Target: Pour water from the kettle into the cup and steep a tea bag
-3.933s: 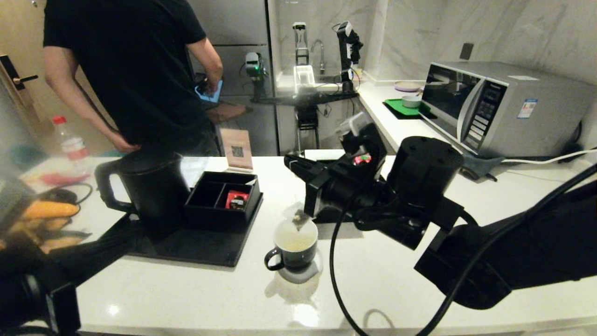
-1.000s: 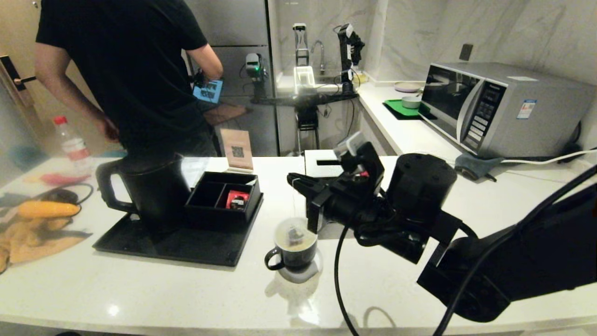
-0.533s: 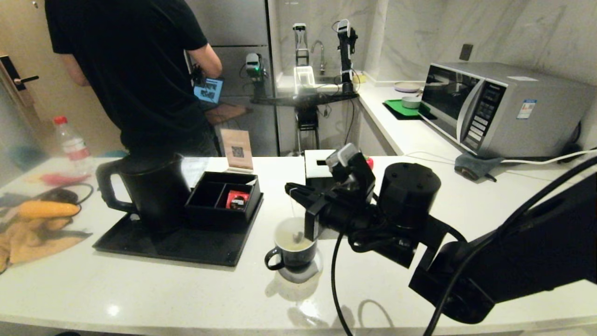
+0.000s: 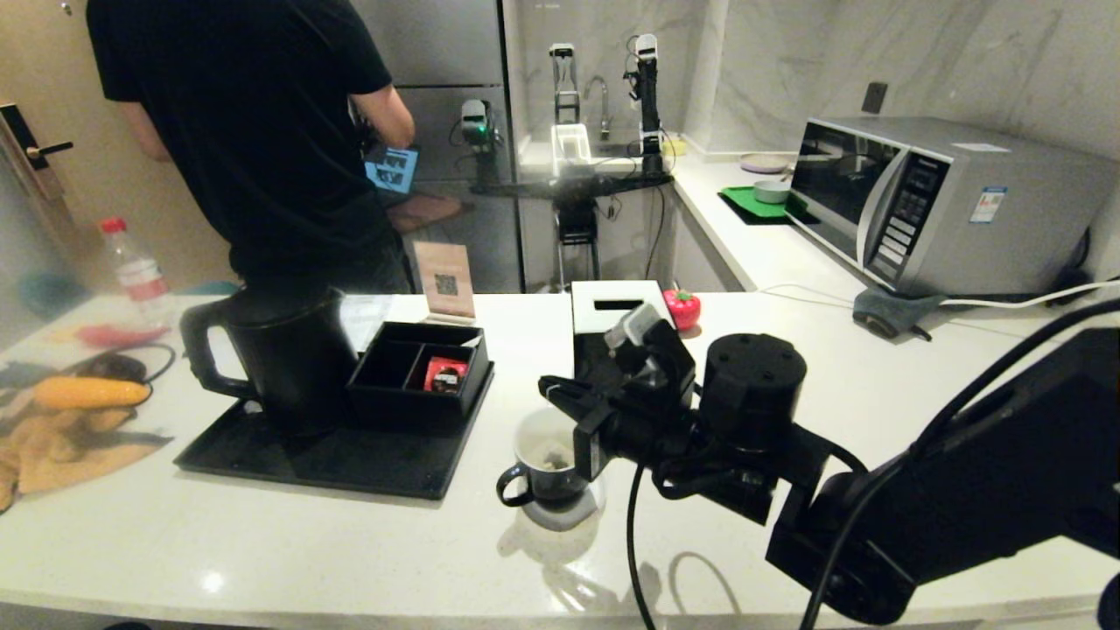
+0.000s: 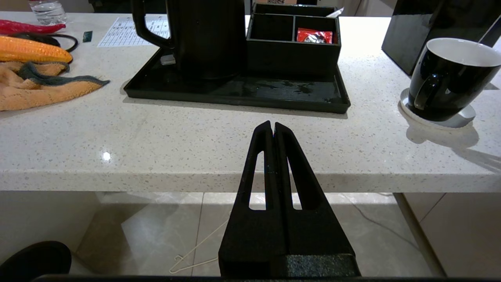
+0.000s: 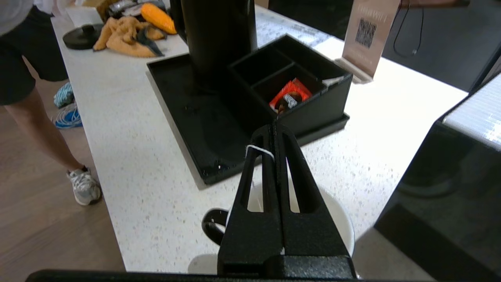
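Holding the string of the tea bag (image 4: pixel 553 457), the right end effector (image 4: pixel 553 391) has its two fingers pressed together just above the cup (image 4: pixel 549 457), with white thread looped over one finger (image 6: pixel 258 150).

- Cup: dark mug, white inside, directly below the right end effector tips, standing on a pale coaster (image 4: pixel 564 514) with its loop handle turned away from the arm. A small greyish shape, probably the tea bag, sits low inside; the liquid level is hard to read.
- Kettle (image 4: pixel 280 354): black, upright on a black tray (image 4: pixel 324 459), well beyond the cup from the right end effector.
- Divided black box (image 4: pixel 418 374): on the same tray, touching the kettle's side; one compartment holds a red packet (image 4: pixel 444 374), the other looks empty.
- Tissue box (image 4: pixel 617 328): black with a white top, just behind the right wrist.

Arm pose: the right arm reaches in low from the near side, forearm roughly level, fingers pointing towards the tray. The left end effector (image 5: pixel 273 131) is shut on nothing and hangs above and in front of the surface (image 4: pixel 350 560) edge, well short of the tray.

Open room: a broad bare strip of surface lies between the cup and the near edge, and another beside the right arm towards the microwave (image 4: pixel 936 206). A person (image 4: pixel 254 131) in black stands beyond the far edge, behind the kettle.
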